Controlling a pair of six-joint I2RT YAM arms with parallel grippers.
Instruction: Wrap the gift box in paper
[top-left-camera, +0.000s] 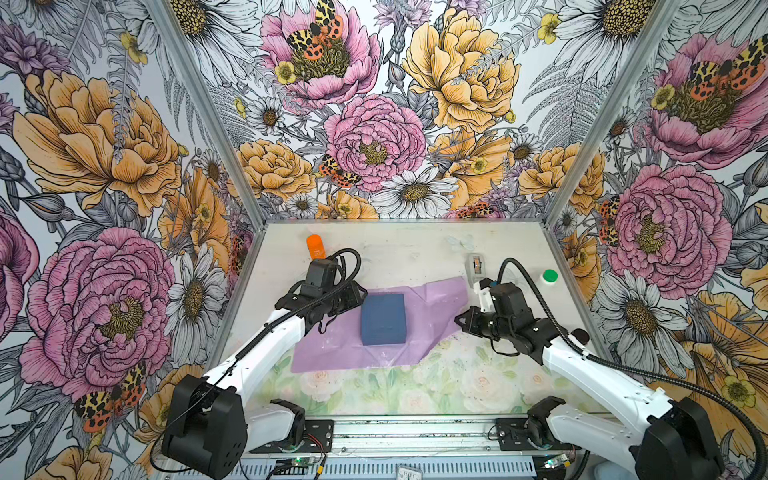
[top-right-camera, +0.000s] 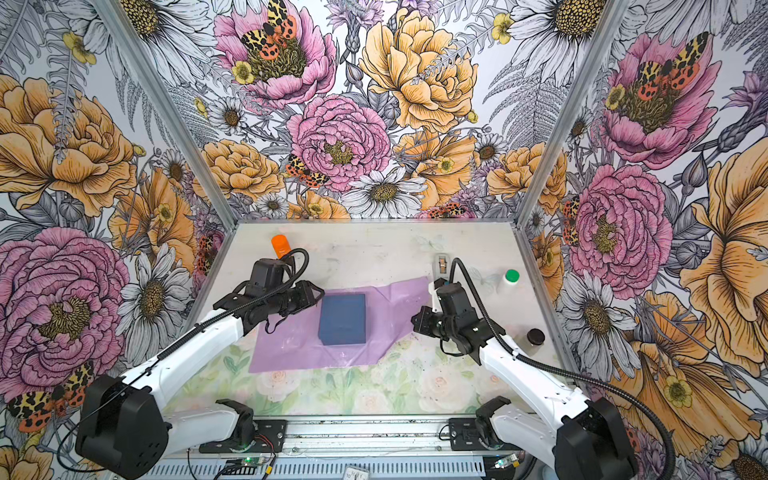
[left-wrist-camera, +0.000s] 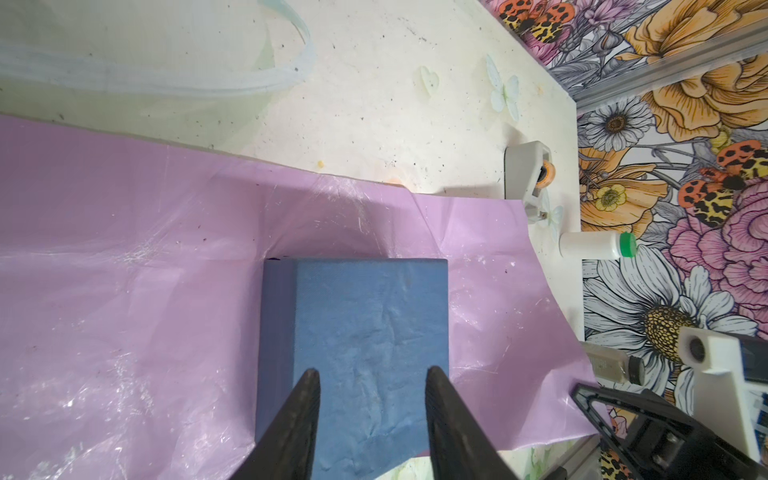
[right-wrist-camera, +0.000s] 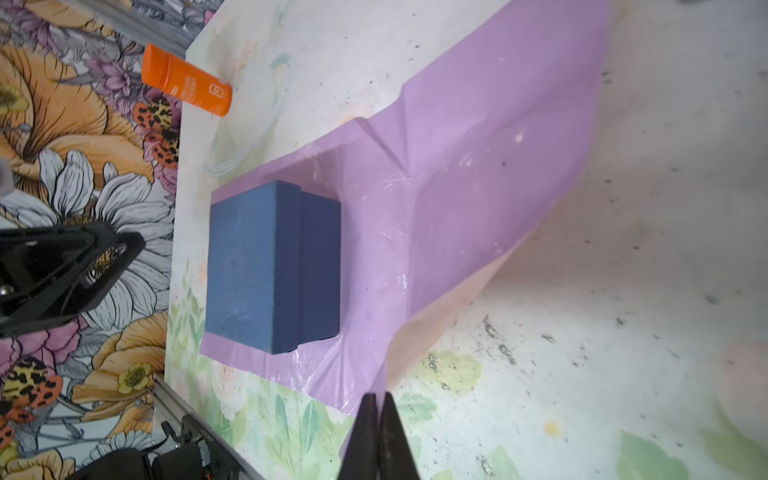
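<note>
Right gripper (right-wrist-camera: 377, 400), fingers pressed together, pinches the paper (right-wrist-camera: 478, 166) by its raised corner. Left gripper (left-wrist-camera: 372, 374) hovers, fingers spread, over the box (left-wrist-camera: 365, 307), sitting bare mid-sheet. No fold covers it yet; all wrapping remains.

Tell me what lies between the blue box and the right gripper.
Only purple paper, under the box and pinched by the right gripper; the right wrist view shows it.

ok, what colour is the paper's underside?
Pale pink; the paper is lilac on top. Best seen in the right wrist view, at its raised edge.
</note>
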